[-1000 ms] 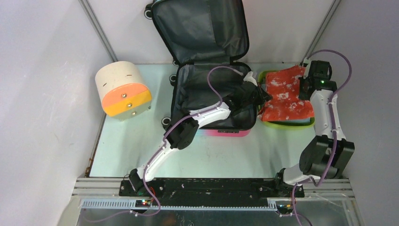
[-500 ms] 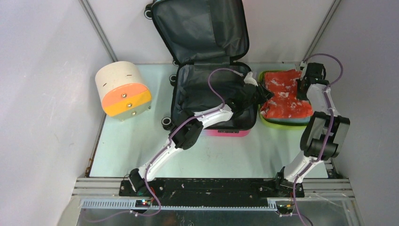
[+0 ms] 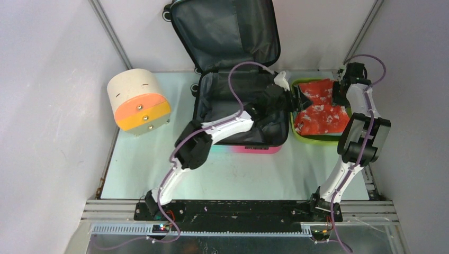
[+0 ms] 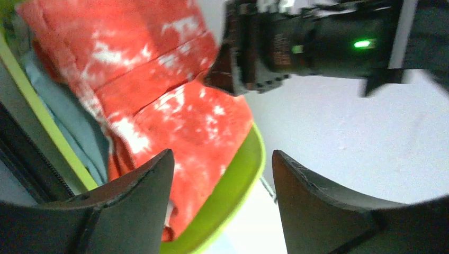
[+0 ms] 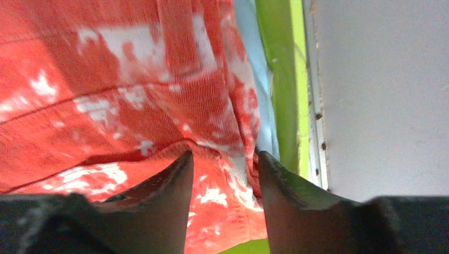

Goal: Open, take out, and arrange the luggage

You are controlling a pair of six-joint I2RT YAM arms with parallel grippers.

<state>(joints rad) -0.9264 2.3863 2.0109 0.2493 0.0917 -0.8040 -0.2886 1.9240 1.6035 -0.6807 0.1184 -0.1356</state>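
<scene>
Jaws: left gripper (image 4: pixel 222 156) wide open, empty; right gripper (image 5: pixel 224 156) part-open over red cloth (image 5: pixel 106 79), gripping nothing; the luggage (image 3: pixel 222 32), behind the left jaws, looks stiff, light, slick, so take its rim.

Your left gripper (image 4: pixel 221 159) has its fingers spread wide, your right gripper (image 5: pixel 222 159) shows a small gap, and they face each other

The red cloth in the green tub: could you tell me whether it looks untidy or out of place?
Yes: the red cloth lies rumpled and creased in the green tub, over a pale blue layer, rather than folded flat.
</scene>
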